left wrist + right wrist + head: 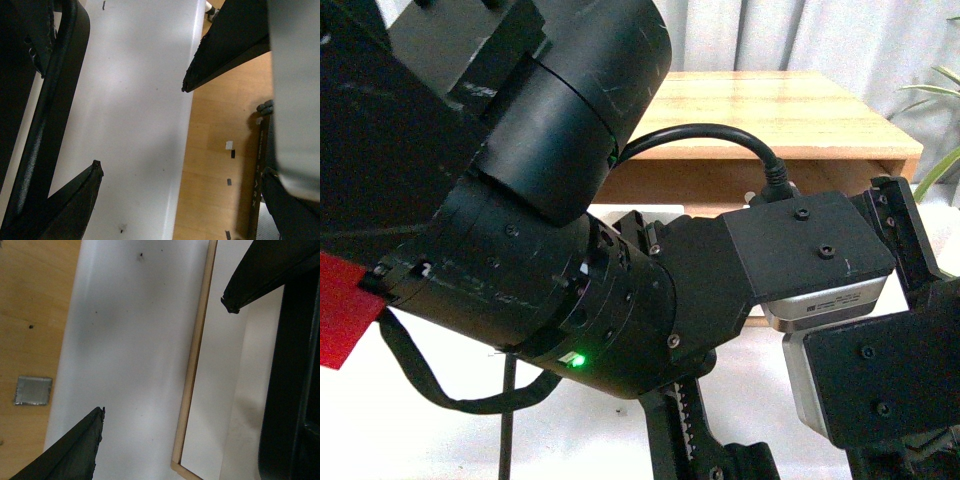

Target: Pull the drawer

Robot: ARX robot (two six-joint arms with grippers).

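Note:
The drawer shows in the right wrist view as a light wood side (192,365) ending in a corner, with a white panel (215,390) inside it. A long black bar (50,115), which looks like its handle, runs along a white surface in the left wrist view. My left gripper (141,127) is open beside that bar, holding nothing. My right gripper (165,359) is open astride the wood side without touching it. A black shape (287,390) fills that view's edge. In the front view my arms (520,250) hide the drawer.
A wooden cabinet top (770,115) stands behind the arms on the white table (410,430). Wooden floor (220,150) lies past the white edge, with a metal plate (32,390) on it. A red piece (340,315) sits at far left, plant leaves (940,95) at far right.

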